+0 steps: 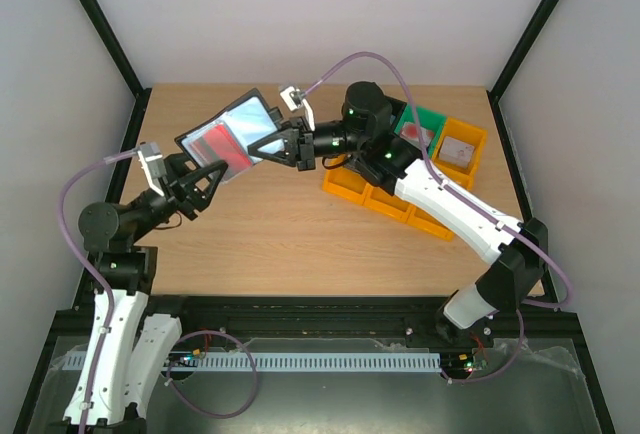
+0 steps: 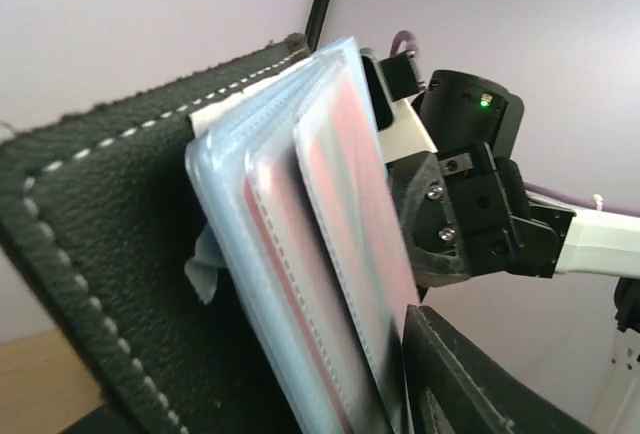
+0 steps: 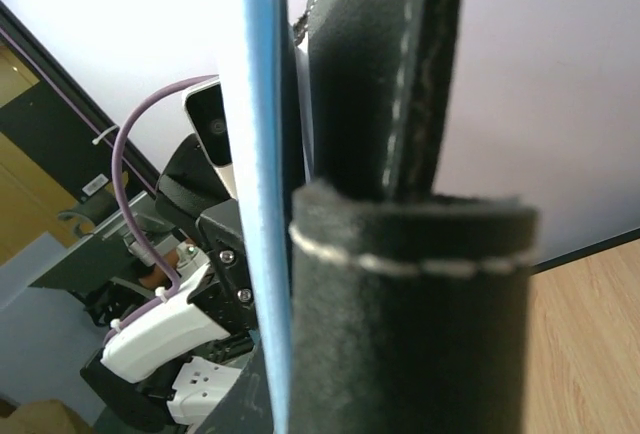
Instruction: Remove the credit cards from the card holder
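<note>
A wooden table (image 1: 300, 244) stands inside white walls (image 1: 300, 14). The right gripper pinches the wallet; the left gripper (image 1: 212, 167) is part open around its card sleeves.

In the left wrist view the card holder (image 2: 110, 254) runs off the 6 and 9 o'clock edges. Its red card (image 2: 355, 224) blurs behind cloudy sleeves (image 2: 240, 284). From above, the right arm (image 1: 450, 204) hides part of the yellow bins (image 1: 343, 185).
</note>
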Motion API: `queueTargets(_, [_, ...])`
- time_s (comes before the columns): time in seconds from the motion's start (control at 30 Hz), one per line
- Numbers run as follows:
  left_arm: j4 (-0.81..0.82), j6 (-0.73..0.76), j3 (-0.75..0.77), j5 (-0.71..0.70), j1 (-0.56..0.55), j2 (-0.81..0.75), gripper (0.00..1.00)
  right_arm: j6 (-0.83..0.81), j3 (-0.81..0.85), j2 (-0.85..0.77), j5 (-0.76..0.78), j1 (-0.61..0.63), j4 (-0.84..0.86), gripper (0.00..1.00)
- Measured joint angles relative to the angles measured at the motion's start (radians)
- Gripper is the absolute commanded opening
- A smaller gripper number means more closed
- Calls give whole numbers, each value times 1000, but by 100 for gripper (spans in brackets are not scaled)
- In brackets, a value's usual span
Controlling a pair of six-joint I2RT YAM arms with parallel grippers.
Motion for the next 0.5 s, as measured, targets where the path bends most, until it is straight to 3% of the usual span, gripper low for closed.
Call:
queueTargets(0.13, [7,-8,0,3,0,12,62,-7,-3,0,-9,5,2,2])
queueTargets(0.5, [9,-21,0,3,21,-27,62,-26,-10,-12,-52,-31,-4,2])
